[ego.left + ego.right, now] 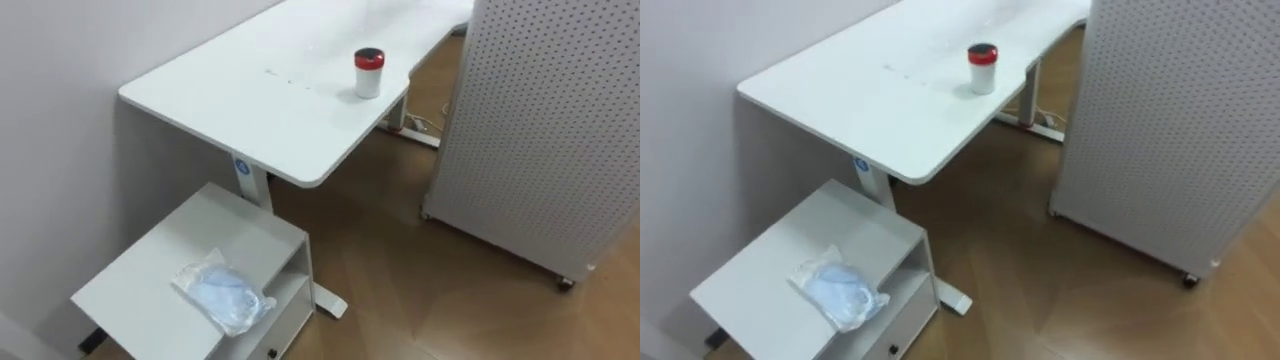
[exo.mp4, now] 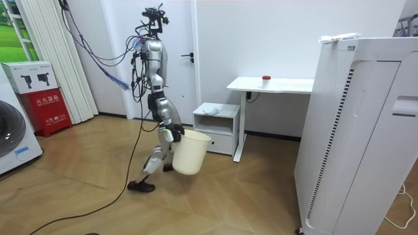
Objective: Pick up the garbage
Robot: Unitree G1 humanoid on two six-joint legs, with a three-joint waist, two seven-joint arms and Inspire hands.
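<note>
Garbage bag (image 1: 222,293) crumpled atop low cabinet (image 1: 140,275) nr desk (image 1: 250,100); robot hand (image 2: 171,134) at bucket (image 2: 189,155) rim, grip can't tell.

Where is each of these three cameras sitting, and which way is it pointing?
Left eye view: on the robot's head, looking down at the white desk, the red-lidded cup and the low cabinet with a crumpled bag on top.
Right eye view: beside it on the head, with the same downward look and everything sitting slightly further left.
Room view: stands off in the room, facing the wall; shows the whole robot, upright, holding a pale bin.
Shared: all three show the desk, cup and cabinet.
</note>
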